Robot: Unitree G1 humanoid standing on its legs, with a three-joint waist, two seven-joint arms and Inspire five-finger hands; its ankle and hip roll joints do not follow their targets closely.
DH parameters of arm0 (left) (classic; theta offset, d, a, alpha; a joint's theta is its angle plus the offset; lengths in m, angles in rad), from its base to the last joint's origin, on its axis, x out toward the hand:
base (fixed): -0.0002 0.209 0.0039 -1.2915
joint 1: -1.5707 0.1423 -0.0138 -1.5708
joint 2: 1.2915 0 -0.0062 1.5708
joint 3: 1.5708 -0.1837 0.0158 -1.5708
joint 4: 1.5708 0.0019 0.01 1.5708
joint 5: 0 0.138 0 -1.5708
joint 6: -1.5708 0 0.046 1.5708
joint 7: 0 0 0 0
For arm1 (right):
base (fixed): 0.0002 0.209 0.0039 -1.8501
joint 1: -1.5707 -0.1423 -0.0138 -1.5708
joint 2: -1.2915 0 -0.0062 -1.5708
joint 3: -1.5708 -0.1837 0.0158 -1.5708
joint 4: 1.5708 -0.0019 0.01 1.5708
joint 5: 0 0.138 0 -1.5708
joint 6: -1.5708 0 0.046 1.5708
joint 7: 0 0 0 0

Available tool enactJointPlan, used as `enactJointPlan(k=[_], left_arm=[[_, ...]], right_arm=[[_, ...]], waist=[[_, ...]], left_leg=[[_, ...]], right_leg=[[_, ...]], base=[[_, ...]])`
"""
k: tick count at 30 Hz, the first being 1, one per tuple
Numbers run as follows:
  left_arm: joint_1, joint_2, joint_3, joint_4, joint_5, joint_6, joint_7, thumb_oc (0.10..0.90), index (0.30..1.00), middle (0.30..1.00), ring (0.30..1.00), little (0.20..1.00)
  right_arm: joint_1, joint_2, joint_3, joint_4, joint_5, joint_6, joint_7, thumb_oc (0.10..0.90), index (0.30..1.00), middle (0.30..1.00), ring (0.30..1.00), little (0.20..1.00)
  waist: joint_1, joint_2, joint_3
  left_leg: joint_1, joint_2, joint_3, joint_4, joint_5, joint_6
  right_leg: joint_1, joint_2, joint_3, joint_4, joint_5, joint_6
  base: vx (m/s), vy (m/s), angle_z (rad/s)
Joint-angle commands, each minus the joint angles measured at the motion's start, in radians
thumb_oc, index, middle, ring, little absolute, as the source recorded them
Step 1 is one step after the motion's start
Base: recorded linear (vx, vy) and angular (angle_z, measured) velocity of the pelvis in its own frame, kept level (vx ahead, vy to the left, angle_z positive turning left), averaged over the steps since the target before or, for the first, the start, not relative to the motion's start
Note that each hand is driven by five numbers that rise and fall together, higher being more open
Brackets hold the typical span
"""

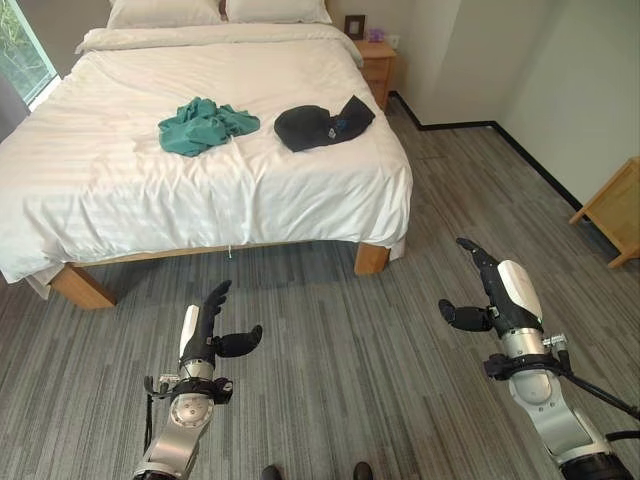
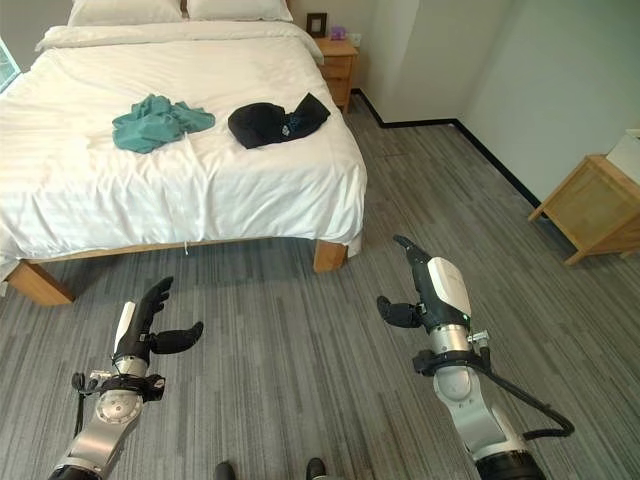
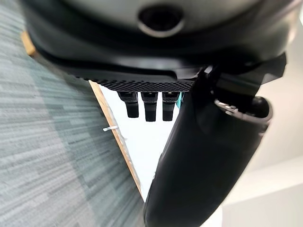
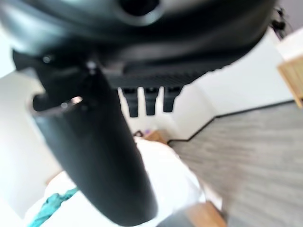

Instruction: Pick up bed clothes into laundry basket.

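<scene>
A crumpled teal garment [image 1: 205,124] lies on the white bed [image 1: 120,190], near its middle. To its right, a dark black garment [image 1: 322,123] rests close to the bed's right edge. Both hands hover over the grey floor, well short of the bed. My left hand [image 1: 209,335] is open, fingers straight and thumb out to the side. My right hand [image 1: 488,295] is open too, holding nothing. The teal garment [image 4: 49,207] shows past the right hand's thumb [image 4: 94,151].
A wooden nightstand [image 1: 376,62] stands right of the bed's head, with a small dark frame on it. Another wooden piece of furniture [image 1: 615,210] sits by the right wall. Two pillows [image 1: 215,11] lie at the headboard. Grey floor stretches between me and the bed.
</scene>
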Motion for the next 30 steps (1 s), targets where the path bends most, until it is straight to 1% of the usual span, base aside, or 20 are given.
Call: enactJointPlan(k=[1,8,9,10,12,13,14,16,17,19,20,21,22,23,25,26,27,28,29,30], left_arm=[[-0.093,0.028,0.048,-0.053,0.001,-0.117,0.017,0.8,0.9,0.9,0.9,0.9],[-0.089,0.016,0.08,-0.087,0.053,-0.101,0.075,0.8,0.9,0.9,0.9,0.9],[-0.091,0.02,0.09,-0.107,0.052,-0.102,0.091,0.8,0.9,0.9,0.9,0.9],[-0.091,0.021,0.091,-0.108,0.052,-0.102,0.091,0.8,0.9,0.9,0.9,0.9],[-0.098,0.023,0.096,-0.118,0.052,-0.108,0.109,0.8,0.9,0.9,0.9,0.9],[-0.111,0.022,0.09,-0.121,0.048,-0.108,0.124,0.8,0.9,0.9,0.9,0.9],[-0.112,0.022,0.09,-0.121,0.048,-0.108,0.124,0.8,0.9,0.9,0.9,0.9],[-0.129,0.021,0.076,-0.115,0.039,-0.106,0.135,0.8,0.9,0.9,0.9,0.9],[-0.144,0.025,0.067,-0.111,0.033,-0.103,0.145,0.8,0.9,0.9,0.9,0.9],[-0.154,0.028,0.065,-0.111,0.025,-0.105,0.147,0.8,0.9,0.9,0.9,0.9],[-0.158,0.028,0.066,-0.115,0.023,-0.105,0.146,0.8,0.9,0.9,0.9,0.9],[-0.165,0.029,0.064,-0.117,0.009,-0.111,0.135,0.8,0.9,0.9,0.9,0.9],[-0.164,0.033,0.063,-0.12,0.005,-0.113,0.125,0.8,0.9,0.9,0.9,0.9],[-0.164,0.033,0.063,-0.121,0.004,-0.113,0.124,0.8,0.9,0.9,0.9,0.9],[-0.171,0.036,0.061,-0.112,-0.003,-0.11,0.105,0.8,0.9,0.9,0.9,0.9],[-0.18,0.035,0.06,-0.1,-0.002,-0.108,0.104,0.8,0.9,0.9,0.9,0.9],[-0.195,0.029,0.059,-0.076,0.004,-0.107,0.103,0.8,0.9,0.9,0.9,0.9],[-0.194,0.028,0.057,-0.072,0.005,-0.11,0.099,0.8,0.9,0.9,0.9,0.9],[-0.193,0.027,0.057,-0.072,0.005,-0.11,0.098,0.8,0.9,0.9,0.9,0.9],[-0.175,0.023,0.046,-0.082,-0.001,-0.123,0.069,0.8,0.9,0.9,0.9,0.9]], right_arm=[[-0.073,-0.006,-0.046,-0.088,0.041,-0.1,-0.017,0.8,0.9,0.9,0.9,0.9],[-0.063,0.022,-0.031,-0.083,0.082,-0.093,0.02,0.8,0.9,0.9,0.9,0.9],[-0.064,0.029,-0.021,-0.093,0.103,-0.096,0.036,0.8,0.9,0.9,0.9,0.9],[-0.065,0.029,-0.02,-0.093,0.103,-0.096,0.037,0.8,0.9,0.9,0.9,0.9],[-0.068,0.037,-0.012,-0.098,0.113,-0.103,0.041,0.8,0.9,0.9,0.9,0.9],[-0.077,0.039,-0.006,-0.105,0.105,-0.107,0.038,0.8,0.9,0.9,0.9,0.9],[-0.077,0.039,-0.006,-0.105,0.104,-0.107,0.038,0.8,0.9,0.9,0.9,0.9],[-0.093,0.037,-0.002,-0.11,0.101,-0.104,0.036,0.8,0.9,0.9,0.9,0.9],[-0.11,0.035,0.005,-0.12,0.098,-0.103,0.029,0.8,0.9,0.9,0.9,0.9],[-0.119,0.028,0.007,-0.125,0.093,-0.102,0.027,0.8,0.9,0.9,0.9,0.9],[-0.123,0.024,0.009,-0.13,0.089,-0.101,0.026,0.8,0.9,0.9,0.9,0.9],[-0.131,0.012,0.009,-0.133,0.084,-0.098,0.023,0.8,0.9,0.9,0.9,0.9],[-0.131,0.005,0.007,-0.132,0.087,-0.098,0.022,0.8,0.9,0.9,0.9,0.9],[-0.131,0.005,0.008,-0.132,0.087,-0.098,0.022,0.8,0.9,0.9,0.9,0.9],[-0.14,-0.002,0.009,-0.112,0.098,-0.091,0.016,0.8,0.9,0.9,0.9,0.9],[-0.145,-0.001,0.009,-0.101,0.099,-0.084,0.013,0.8,0.9,0.9,0.9,0.9],[-0.143,0.005,0.007,-0.086,0.093,-0.074,0.006,0.8,0.9,0.9,0.9,0.9],[-0.129,0.008,0.004,-0.087,0.088,-0.071,0.011,0.8,0.9,0.9,0.9,0.9],[-0.127,0.007,0.004,-0.088,0.087,-0.07,0.012,0.8,0.9,0.9,0.9,0.9],[-0.075,0.0,-0.009,-0.089,0.077,-0.075,0.02,0.8,0.9,0.9,0.9,0.9]], waist=[[0.031,0.022,-0.027],[0.042,-0.006,-0.01],[0.045,-0.014,0.004],[0.045,-0.014,0.003],[0.051,-0.018,0.012],[0.054,-0.022,0.027],[0.054,-0.023,0.027],[0.043,-0.018,0.053],[0.035,-0.004,0.071],[0.032,0.0,0.078],[0.031,0.002,0.082],[0.019,0.0,0.092],[0.014,-0.004,0.095],[0.011,0.0,0.097],[-0.003,-0.005,0.103],[-0.01,-0.002,0.106],[-0.03,0.004,0.109],[-0.046,0.01,0.107],[-0.047,0.015,0.106],[-0.075,0.033,0.083]], left_leg=[[0.081,0.029,-0.014,0.008,-0.134,-0.034],[0.066,0.018,-0.002,0.008,-0.138,-0.02],[0.056,0.018,-0.001,0.008,-0.139,-0.012],[0.054,0.018,0.0,0.008,-0.139,-0.012],[0.049,0.014,0.001,0.008,-0.143,-0.003],[0.055,0.007,-0.002,0.008,-0.151,0.008],[0.054,0.005,-0.002,0.008,-0.151,0.009],[0.066,-0.007,-0.016,0.008,-0.156,0.022],[0.072,0.003,-0.027,0.008,-0.161,0.026],[0.077,0.005,-0.029,0.008,-0.171,0.025],[0.081,0.005,-0.03,0.008,-0.176,0.024],[0.102,-0.002,-0.038,0.008,-0.2,0.017],[0.115,-0.012,-0.042,0.008,-0.216,0.014],[0.119,-0.006,-0.045,0.008,-0.218,0.013],[0.152,-0.018,-0.055,0.008,-0.253,-0.001],[0.167,-0.016,-0.056,0.008,-0.269,-0.011],[0.206,-0.009,-0.065,0.008,-0.306,-0.032],[0.224,0.0,-0.072,0.008,-0.319,-0.039],[0.225,0.004,-0.073,0.008,-0.322,-0.039],[0.271,0.026,-0.093,0.008,-0.322,-0.051]], right_leg=[[0.061,-0.035,-0.02,0.012,-0.095,0.067],[0.046,-0.042,-0.012,0.014,-0.076,0.072],[0.017,-0.044,-0.009,0.053,-0.076,0.076],[0.012,-0.044,-0.008,0.058,-0.079,0.076],[-0.024,-0.047,-0.012,0.12,-0.087,0.084],[-0.069,-0.058,-0.019,0.225,-0.079,0.111],[-0.075,-0.06,-0.018,0.234,-0.083,0.112],[-0.153,-0.077,-0.004,0.391,-0.02,0.148],[-0.218,-0.065,0.016,0.476,-0.015,0.149],[-0.255,-0.06,0.013,0.503,-0.033,0.138],[-0.275,-0.052,0.005,0.498,-0.048,0.131],[-0.315,-0.024,-0.018,0.416,-0.087,0.101],[-0.323,-0.014,-0.024,0.352,-0.08,0.093],[-0.311,-0.009,-0.03,0.338,-0.075,0.092],[-0.335,0.0,-0.057,0.151,-0.021,0.096],[-0.353,0.002,-0.074,0.085,0.006,0.103],[-0.402,-0.001,-0.078,0.028,0.042,0.121],[-0.421,-0.002,-0.059,0.031,0.048,0.125],[-0.42,0.001,-0.062,0.032,0.046,0.125],[-0.395,0.026,0.013,0.038,0.057,0.105]], base=[[0.0,0.0,0.0],[0.02,0.029,-0.06],[-0.01,0.044,-0.13],[-0.03,0.044,-0.14],[0.0,0.069,-0.07],[0.01,0.083,-0.06],[0.02,0.101,-0.05],[0.03,0.095,-0.03],[0.04,0.067,0.0],[0.11,0.031,0.09],[0.26,-0.022,0.19],[0.31,-0.075,0.17],[0.27,-0.08,0.12],[0.24,-0.083,0.24],[0.32,-0.124,0.29],[0.57,-0.278,0.31],[0.62,-0.291,0.39],[0.5,-0.231,0.43],[0.59,-0.236,0.69],[0.57,-0.229,0.84]])
